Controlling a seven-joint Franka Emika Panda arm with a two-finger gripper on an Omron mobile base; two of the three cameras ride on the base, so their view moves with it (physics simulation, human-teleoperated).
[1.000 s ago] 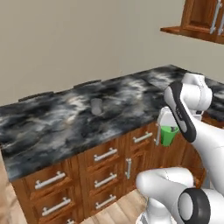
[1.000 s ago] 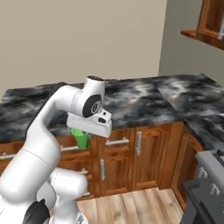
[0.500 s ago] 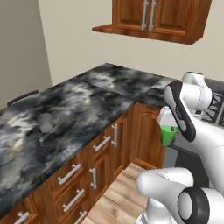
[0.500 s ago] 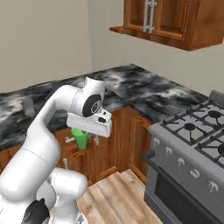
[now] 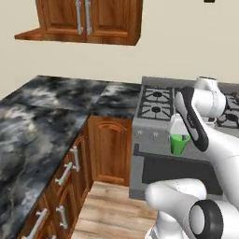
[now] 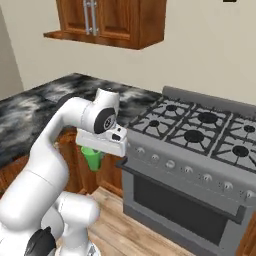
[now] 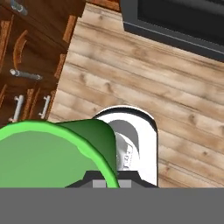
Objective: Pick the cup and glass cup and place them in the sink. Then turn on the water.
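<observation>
Under the hand, left base view: I saw the cup [image 5: 179,143] hanging upright just below the gripper [image 5: 179,131], rim up and taper down, out over the floor in front of the oven door [image 5: 177,170].
Left base view, surroundings: the marbled counter [image 5: 42,116] ran off to my left and the stove [image 5: 161,103] stood straight ahead; I could find no sink from this side, so I judged the basin lay somewhere off my heading.
Right base view, cup: the cup [image 6: 92,157] sat directly beneath the gripper [image 6: 95,146], between the arm and the wooden cabinet door [image 6: 112,175], well apart from the stove knobs [image 6: 170,164].
Right base view, fingers: hidden behind the hand's white body, so I took their state from the hold itself.
Hand view, cup: the cup [image 7: 57,155] filled the lower left, its rim right at the fingers and its long axis running away from the camera toward the plank floor [image 7: 175,96].
Hand view, grip: the fingers were pinched on the cup wall, which I judged a secure carry.
Glass cup: I couldn't place it.
</observation>
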